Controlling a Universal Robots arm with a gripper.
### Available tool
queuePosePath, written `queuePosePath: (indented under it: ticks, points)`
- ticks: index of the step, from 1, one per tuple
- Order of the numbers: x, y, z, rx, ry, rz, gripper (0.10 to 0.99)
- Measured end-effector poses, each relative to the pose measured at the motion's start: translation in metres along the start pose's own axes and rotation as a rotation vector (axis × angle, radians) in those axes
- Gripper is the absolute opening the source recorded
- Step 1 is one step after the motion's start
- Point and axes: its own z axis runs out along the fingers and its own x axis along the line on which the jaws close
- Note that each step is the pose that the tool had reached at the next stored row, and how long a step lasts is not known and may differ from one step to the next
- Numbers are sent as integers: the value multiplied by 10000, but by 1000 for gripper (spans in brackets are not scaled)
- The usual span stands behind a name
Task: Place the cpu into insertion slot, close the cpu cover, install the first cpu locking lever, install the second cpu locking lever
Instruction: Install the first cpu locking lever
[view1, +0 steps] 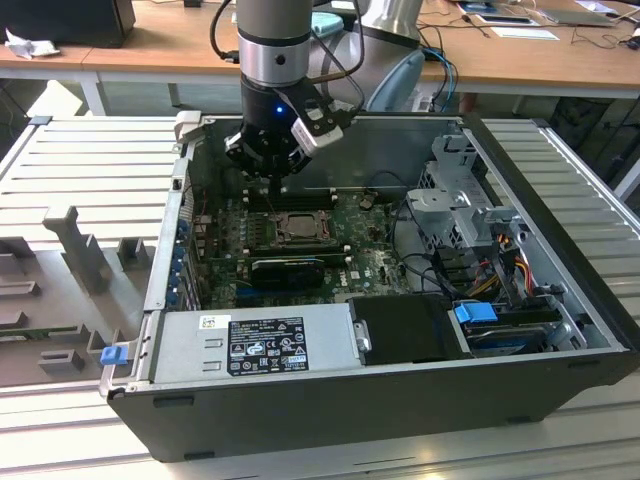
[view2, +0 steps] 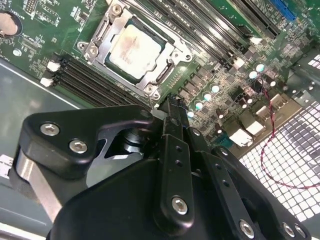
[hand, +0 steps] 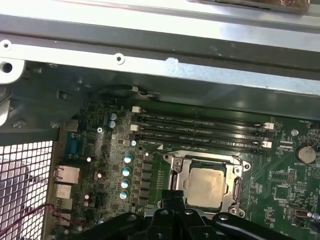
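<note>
Ribbed grey table carries an open case, laid on its side so the board faces up toward the arm; wooden desks beyond.

Gripper hangs inside the case, low over the board and pointing down; in both wrist views its fingers read as drawn together into one narrow tip; nothing visible between them.

Slot lies just ahead of and below the tip; cpu sits flat and square in it, pale top up, so placement looks done.

Cover lies down flat around the cpu, its window framing the metal top; judged closed, since no edge stands raised.

The tip is beside one corner of the cover, not over the cpu; touching or just clear, I cannot tell; likely placed there because the levers run along the cover's edges, and a narrow closed tip suits pressing a thin bar better than gripping one.

Whether either locking lever is latched cannot be told.

Memory slots run long and black on the far side of the cover from the tip, close to it; little room for the fingers there.
</note>
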Motion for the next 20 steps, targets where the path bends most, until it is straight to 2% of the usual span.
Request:
queuePosePath:
  ticks: [16, 19, 20]
  points:
    - [181, 21, 14, -7, -1, -2, 106]
    - [293, 44, 44, -7, -1, -2, 106]
    - [304, 56, 55, -6, 0, -1, 106]
